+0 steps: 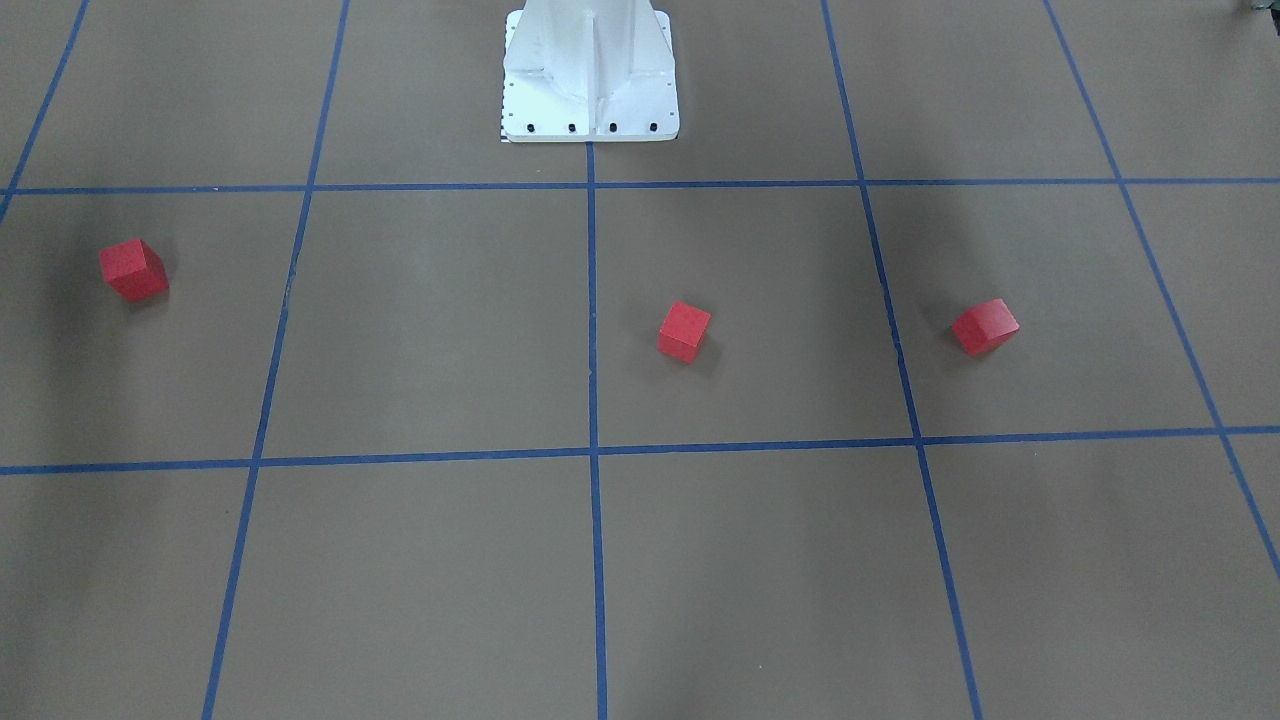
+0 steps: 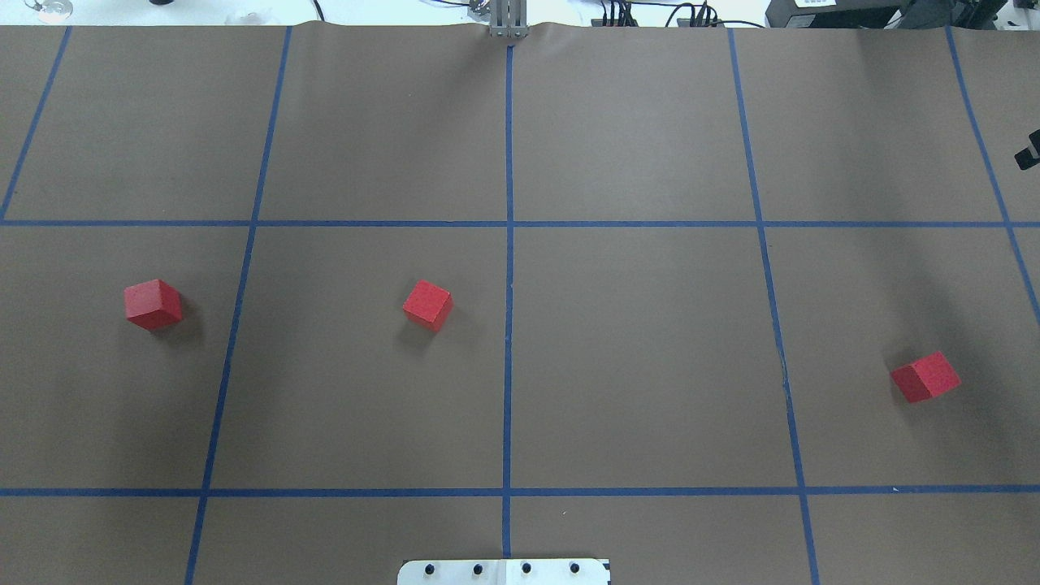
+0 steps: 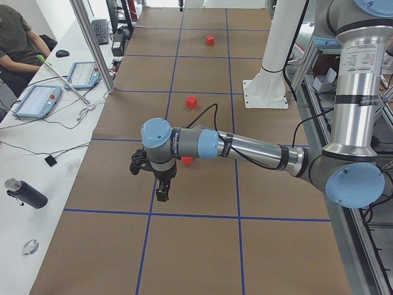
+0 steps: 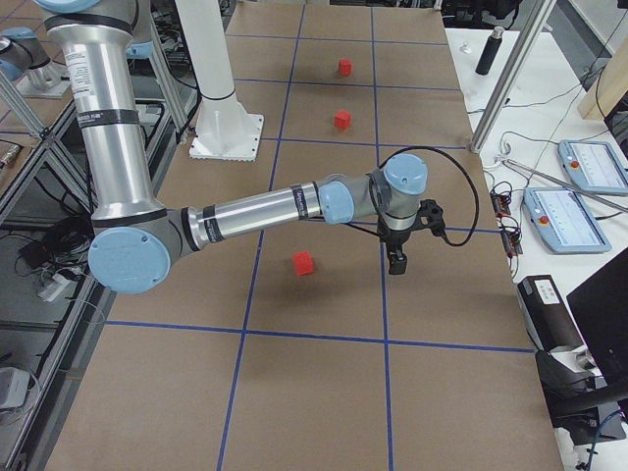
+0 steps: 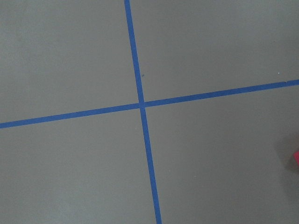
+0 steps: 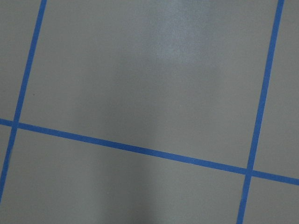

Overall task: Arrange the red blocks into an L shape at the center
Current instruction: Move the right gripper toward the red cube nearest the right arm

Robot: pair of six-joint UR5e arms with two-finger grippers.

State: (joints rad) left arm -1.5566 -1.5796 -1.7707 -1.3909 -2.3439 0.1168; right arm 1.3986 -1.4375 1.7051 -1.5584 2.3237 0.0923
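Gridding brown surface: blue tape | red blocks apart | desk alongside

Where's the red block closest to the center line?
Overhead view: the middle red block sits just left of the central blue line, on the robot's left.

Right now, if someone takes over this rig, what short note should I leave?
Left end effector and right end effector: over the table, no block held; open or shut cannot be told.
Middle block: just on the robot's left of the central blue line.
Left block: one grid square further left.
Right block: far on the robot's right.
Done: nothing, no blocks touch.
Left: gather all three at center into an L.
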